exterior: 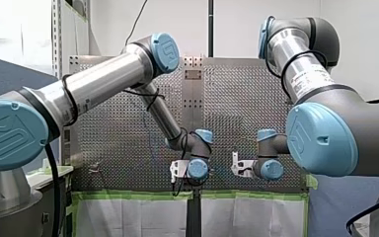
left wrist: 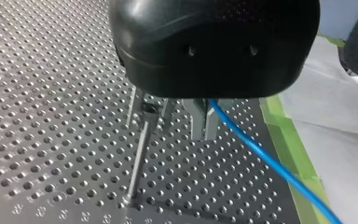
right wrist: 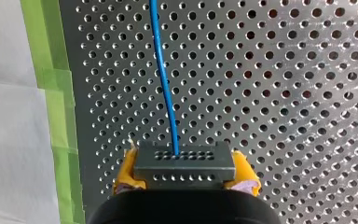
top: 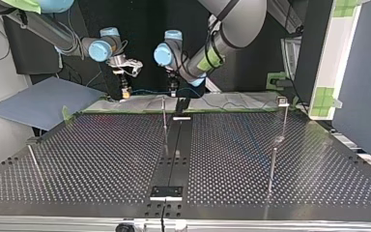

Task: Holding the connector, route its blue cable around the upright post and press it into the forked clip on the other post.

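Right pincer (right wrist: 185,173) clamps one connector (right wrist: 184,161) — left pincer (left wrist: 205,123) pinches the one blue cable (left wrist: 261,158).

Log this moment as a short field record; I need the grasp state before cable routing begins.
right: my right gripper, yellow pads, shut on dark grey rectangular connector
left: my left gripper, metal fingers, shut on thin blue cable
post: thin upright metal post beside my left gripper, cable not touching it
routing: not yet done
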You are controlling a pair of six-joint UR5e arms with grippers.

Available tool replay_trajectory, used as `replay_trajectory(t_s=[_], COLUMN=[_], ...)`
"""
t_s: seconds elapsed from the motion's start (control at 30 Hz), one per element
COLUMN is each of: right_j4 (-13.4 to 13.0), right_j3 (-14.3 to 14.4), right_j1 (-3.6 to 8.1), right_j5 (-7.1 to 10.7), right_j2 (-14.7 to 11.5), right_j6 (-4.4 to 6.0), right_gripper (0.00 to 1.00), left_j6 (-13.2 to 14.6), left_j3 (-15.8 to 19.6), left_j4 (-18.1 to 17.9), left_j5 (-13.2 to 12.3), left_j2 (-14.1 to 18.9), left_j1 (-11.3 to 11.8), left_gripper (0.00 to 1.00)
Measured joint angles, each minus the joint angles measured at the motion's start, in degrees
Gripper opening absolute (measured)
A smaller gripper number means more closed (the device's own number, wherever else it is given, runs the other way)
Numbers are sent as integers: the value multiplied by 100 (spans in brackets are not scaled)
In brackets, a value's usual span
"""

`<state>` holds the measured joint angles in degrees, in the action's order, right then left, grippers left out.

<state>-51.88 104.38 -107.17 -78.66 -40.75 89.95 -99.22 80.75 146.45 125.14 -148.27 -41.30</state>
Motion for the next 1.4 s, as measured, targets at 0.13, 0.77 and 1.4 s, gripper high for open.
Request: replay_trajectory(t_s=[0.13,0.77,1.4], right_j4=[1,222,192], right_j3=[-3,-35,-17], right_j1=[17,34,5], right_j5=[-6,-186,-111], right_j2=[0,-14,-224], right_j6=[0,-236,-126], right_gripper=[0,0,0], left_j6=[-1,-11,-22], left_j3=[0,83,171], left_j4=[6,-3,-129], left_j5=[77,252,-54], left_j2=[17,62,165], left_j1=[-66,-238,-73], left_gripper=[5,5,5])
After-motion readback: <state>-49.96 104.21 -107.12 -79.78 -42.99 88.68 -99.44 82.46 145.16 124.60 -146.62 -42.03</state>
